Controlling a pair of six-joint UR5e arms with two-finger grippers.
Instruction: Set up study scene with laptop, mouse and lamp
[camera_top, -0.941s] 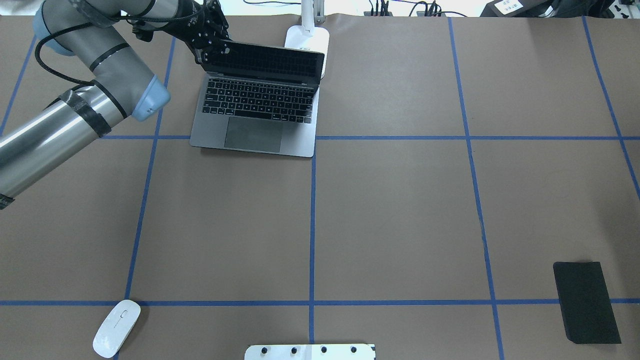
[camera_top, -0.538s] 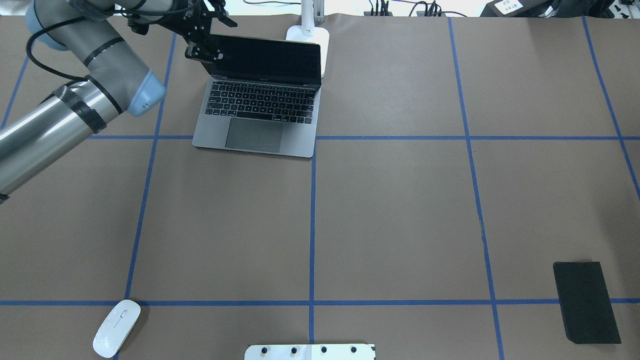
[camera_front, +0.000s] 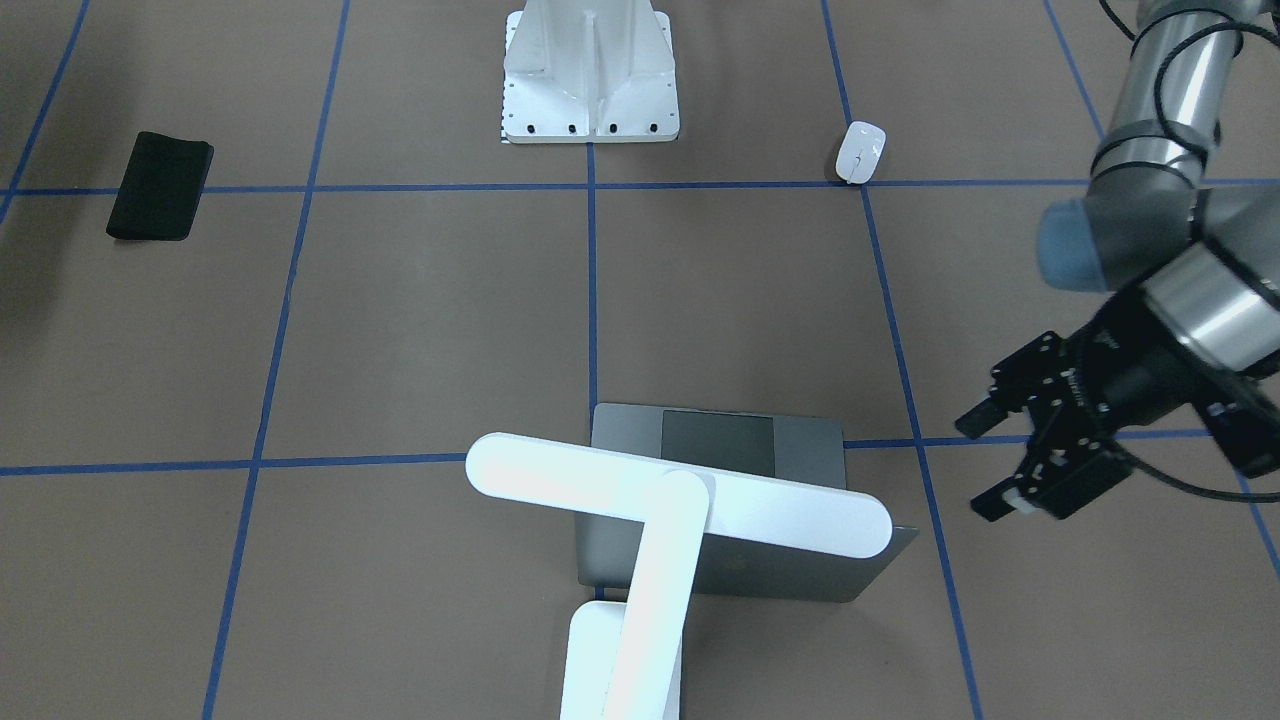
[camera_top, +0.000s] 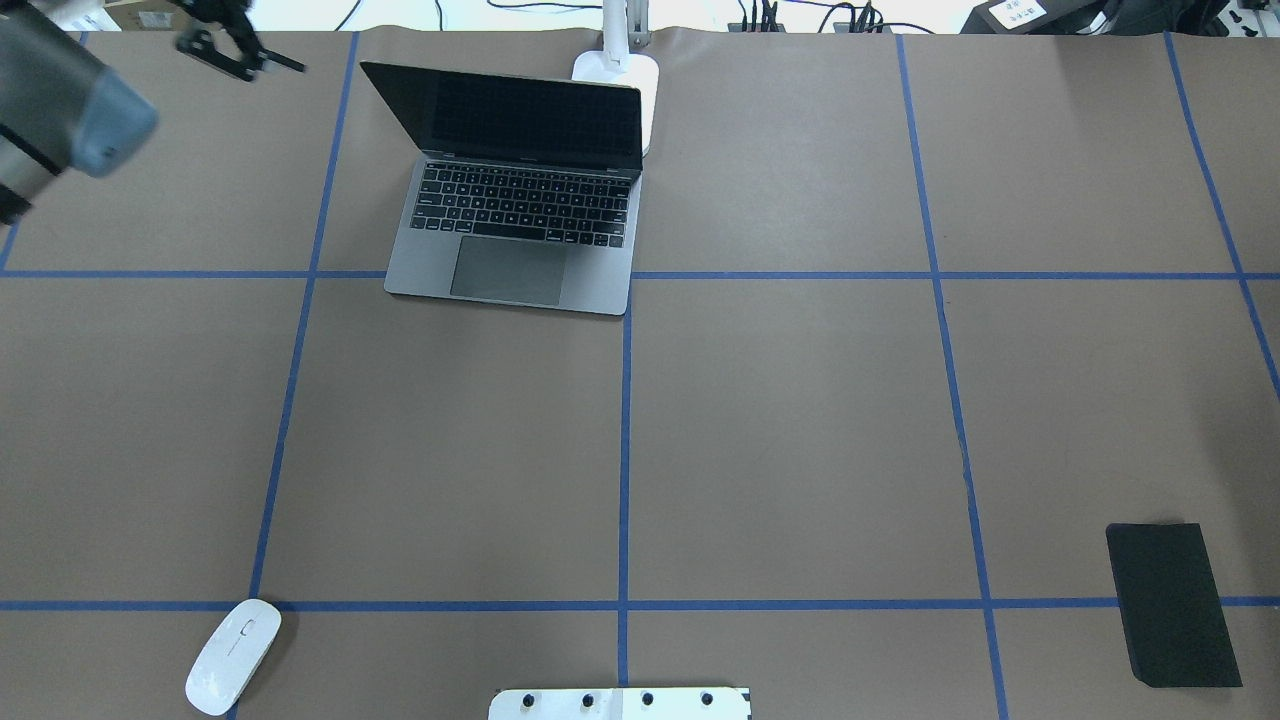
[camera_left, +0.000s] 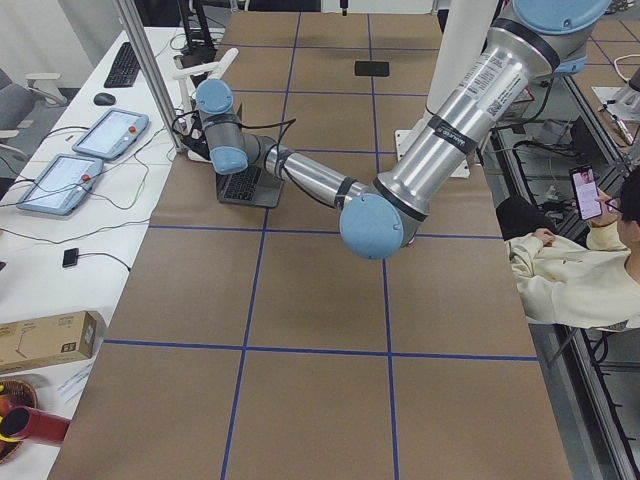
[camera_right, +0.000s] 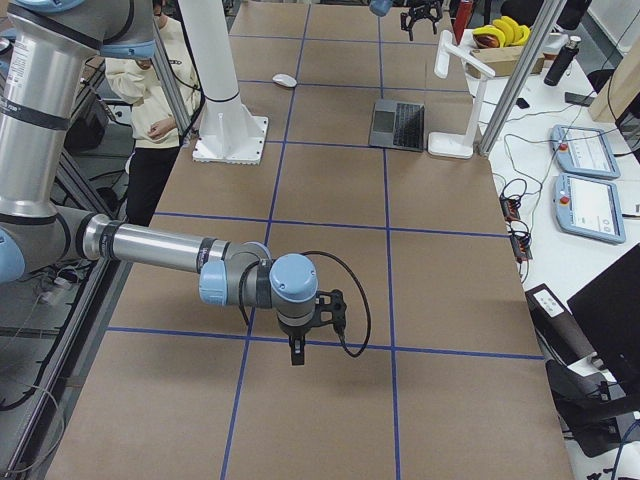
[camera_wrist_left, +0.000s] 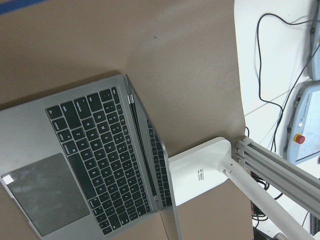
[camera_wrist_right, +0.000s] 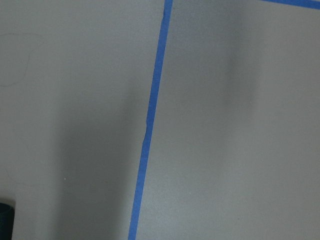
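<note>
Brown matt paper over the table (camera_top: 800, 420), ruled into large squares by blue tape (camera_top: 623, 450). Nearest the robot, at the table edge, a white ribbed metal pedestal (camera_front: 590, 70) with bolt holes along its foot. To its left, on the near cross-line of tape, the mouse (camera_top: 233, 655): small, glossy white, a low oval shell with a thin centre seam, lying askew and well apart from everything else. Off to the near right, a flat black pad (camera_top: 1172, 604), dull and rectangular. Out at the table's right end, seen only from the side camera, the right gripper (camera_right: 297, 355), low over bare paper beside a tape line; its jaws parted wide.

Farther out, the laptop (camera_top: 520, 215): thin space-grey metal, lid raised, dark screen, black keys, broad smooth trackpad, front edge lying over a cross-line of tape. To its left and clear of it, the left gripper (camera_front: 978, 466), black, jaws spread wide, nothing between them. Farthest, just behind the lid, the lamp (camera_front: 680, 505): smooth white, plastic by the look, with a flat slanted arm, a long round-ended bar at the top and a slab base.

Judged from the layout: laptop opened and lamp in place, mouse not yet brought over. Next, probably, a long reach back to the near left corner, jaws set across the mouse's narrow width. Worth gripping low and gently, the shell being slick, domed and likely to squirt out, then setting down beside the keyboard.
</note>
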